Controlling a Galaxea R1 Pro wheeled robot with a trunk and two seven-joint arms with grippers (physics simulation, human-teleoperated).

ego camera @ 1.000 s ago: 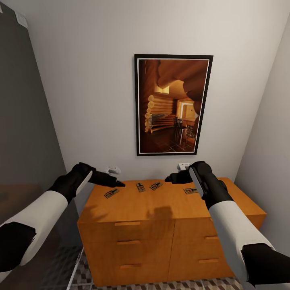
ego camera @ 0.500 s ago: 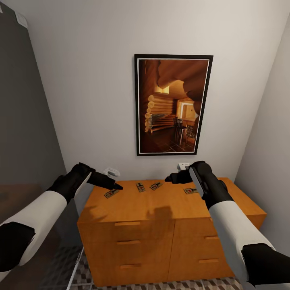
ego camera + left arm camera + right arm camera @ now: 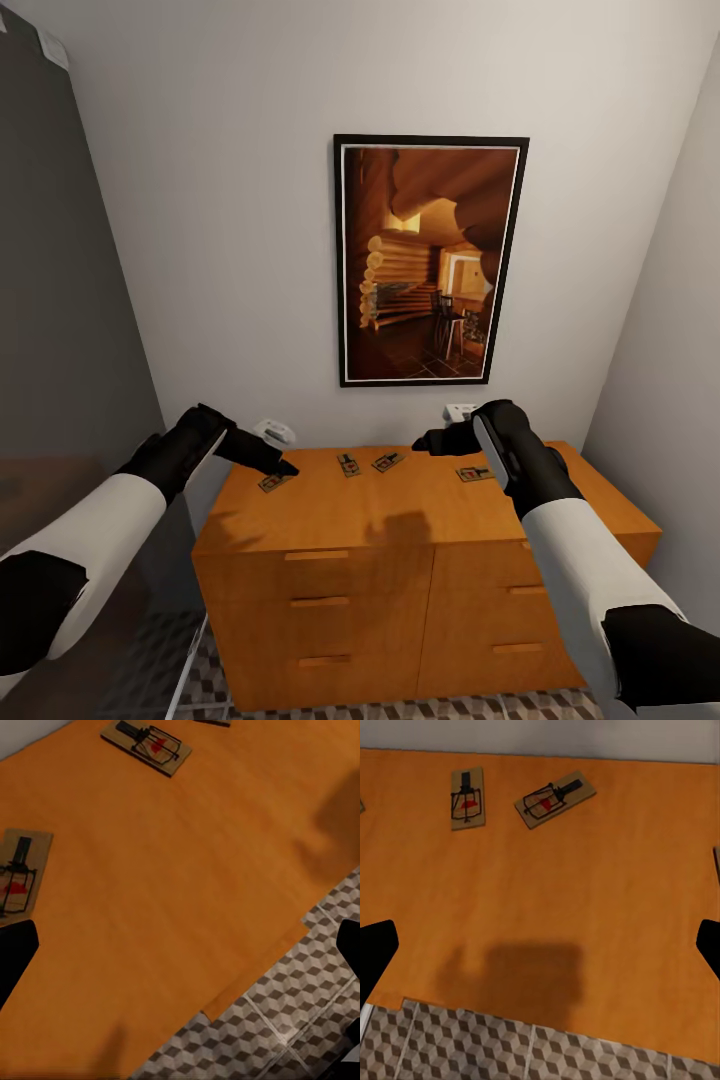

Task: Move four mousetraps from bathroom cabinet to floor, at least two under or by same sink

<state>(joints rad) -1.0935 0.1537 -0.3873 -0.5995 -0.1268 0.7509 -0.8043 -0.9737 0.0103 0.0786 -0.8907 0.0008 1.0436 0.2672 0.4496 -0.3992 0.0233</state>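
Four mousetraps lie on the flat top of the orange-brown cabinet (image 3: 330, 520): one at the left (image 3: 272, 482), two in the middle (image 3: 348, 464) (image 3: 387, 461), one at the right (image 3: 472, 473). My left gripper (image 3: 287, 466) hovers just above the left mousetrap (image 3: 19, 874), open, with nothing between its fingers (image 3: 15, 956). The right gripper (image 3: 419, 441) hangs open above the top, between the middle traps and the right one. In the right wrist view the two middle traps (image 3: 467, 798) (image 3: 555, 799) lie beyond its fingers (image 3: 375, 949). Cube-patterned bathroom floor (image 3: 210, 690) lies in front of the cabinet.
A framed picture (image 3: 430, 260) hangs on the white wall behind the cabinet. Two small white pieces seen against that wall are parts of my own wrists. A grey wall closes the left side and a white wall (image 3: 660, 380) the right. Drawer fronts carry slim handles (image 3: 318, 601).
My left gripper has dropped and drawn slightly left, closer to the left mousetrap. The right arm has barely shifted. The mousetraps have not moved.
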